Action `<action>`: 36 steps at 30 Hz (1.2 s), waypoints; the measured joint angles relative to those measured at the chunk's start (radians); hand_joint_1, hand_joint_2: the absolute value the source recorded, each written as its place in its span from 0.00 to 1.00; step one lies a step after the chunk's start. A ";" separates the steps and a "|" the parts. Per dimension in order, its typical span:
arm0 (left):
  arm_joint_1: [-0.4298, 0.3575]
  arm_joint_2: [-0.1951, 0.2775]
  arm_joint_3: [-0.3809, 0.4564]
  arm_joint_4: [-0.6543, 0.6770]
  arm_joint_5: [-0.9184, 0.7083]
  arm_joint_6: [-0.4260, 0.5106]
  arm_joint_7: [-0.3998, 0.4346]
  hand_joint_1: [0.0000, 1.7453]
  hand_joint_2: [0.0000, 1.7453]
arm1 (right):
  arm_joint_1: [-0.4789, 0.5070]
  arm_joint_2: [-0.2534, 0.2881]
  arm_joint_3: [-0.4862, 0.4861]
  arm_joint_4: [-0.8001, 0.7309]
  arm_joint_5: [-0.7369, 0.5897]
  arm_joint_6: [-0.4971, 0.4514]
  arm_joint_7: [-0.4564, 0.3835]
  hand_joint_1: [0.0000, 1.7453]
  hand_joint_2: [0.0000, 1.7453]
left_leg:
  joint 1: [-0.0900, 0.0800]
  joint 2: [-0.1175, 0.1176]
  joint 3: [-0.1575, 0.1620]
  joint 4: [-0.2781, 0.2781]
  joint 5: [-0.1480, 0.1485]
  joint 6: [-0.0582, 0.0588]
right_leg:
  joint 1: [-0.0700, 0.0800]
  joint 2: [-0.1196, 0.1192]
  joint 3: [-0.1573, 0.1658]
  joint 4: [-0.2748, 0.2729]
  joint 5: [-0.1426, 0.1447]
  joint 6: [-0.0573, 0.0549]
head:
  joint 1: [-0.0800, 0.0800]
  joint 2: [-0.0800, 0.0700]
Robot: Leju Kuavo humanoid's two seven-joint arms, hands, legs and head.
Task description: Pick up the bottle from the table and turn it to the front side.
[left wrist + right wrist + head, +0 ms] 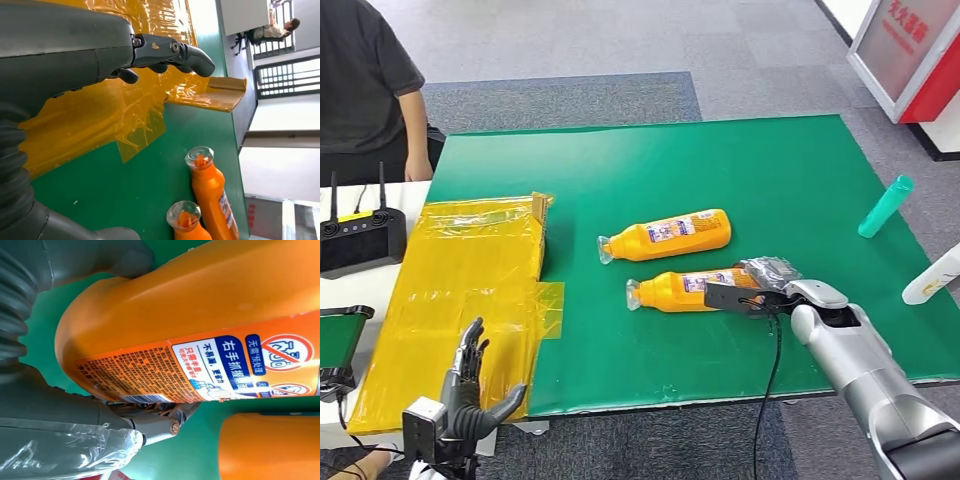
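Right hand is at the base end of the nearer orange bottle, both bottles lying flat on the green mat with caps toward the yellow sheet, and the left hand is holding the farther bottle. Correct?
One error: the left hand holds nothing. In the head view it hovers open over the yellow sheet, apart from the farther bottle. The rest stands: the right hand is at the nearer bottle's base.

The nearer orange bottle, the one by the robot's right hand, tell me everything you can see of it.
The nearer bottle is orange, plastic by its look, with a clear cap and a printed label in blue, white and red. It lies on its side on the green mat, cap toward the yellow film, roughly parallel to the second bottle and apart from it. The right hand is at its base end, thumb on one side and fingers on the other; whether they grip it yet, I cannot tell.
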State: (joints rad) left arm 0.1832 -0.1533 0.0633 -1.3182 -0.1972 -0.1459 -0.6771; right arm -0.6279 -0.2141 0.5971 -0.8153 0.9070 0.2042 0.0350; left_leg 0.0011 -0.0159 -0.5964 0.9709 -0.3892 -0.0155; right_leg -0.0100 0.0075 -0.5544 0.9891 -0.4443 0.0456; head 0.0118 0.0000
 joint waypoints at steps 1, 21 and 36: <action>0.000 0.000 0.000 0.000 0.002 0.000 0.000 0.00 1.00 | 0.000 0.000 0.000 0.000 -0.003 -0.003 -0.003 1.00 1.00 | 0.000 0.000 0.000 0.000 0.000 0.000 | 0.000 0.000 0.000 0.000 0.000 0.000 | 0.000 0.000; 0.011 0.002 -0.003 -0.001 0.001 -0.018 0.000 0.00 1.00 | 0.449 0.030 -0.127 -0.608 -0.090 -0.326 -0.133 1.00 1.00 | 0.001 -0.001 -0.001 0.000 -0.003 -0.002 | 0.001 0.000 -0.001 0.000 -0.004 -0.001 | 0.000 0.000; -0.017 0.001 -0.043 -0.010 0.146 -0.256 0.000 0.00 1.00 | 0.553 0.153 -0.160 -0.653 -0.199 -0.327 -0.260 1.00 1.00 | 0.001 -0.001 -0.001 0.000 -0.002 -0.002 | 0.001 0.000 -0.001 0.000 -0.003 -0.001 | 0.000 0.000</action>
State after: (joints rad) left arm 0.1659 -0.1525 0.0205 -1.3278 -0.0510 -0.4017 -0.6771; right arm -0.0749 -0.0611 0.4367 -1.4680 0.7077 -0.1231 -0.2254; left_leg 0.0021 -0.0167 -0.5975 0.9709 -0.3916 -0.0177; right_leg -0.0091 0.0075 -0.5559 0.9892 -0.4473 0.0445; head 0.0116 0.0000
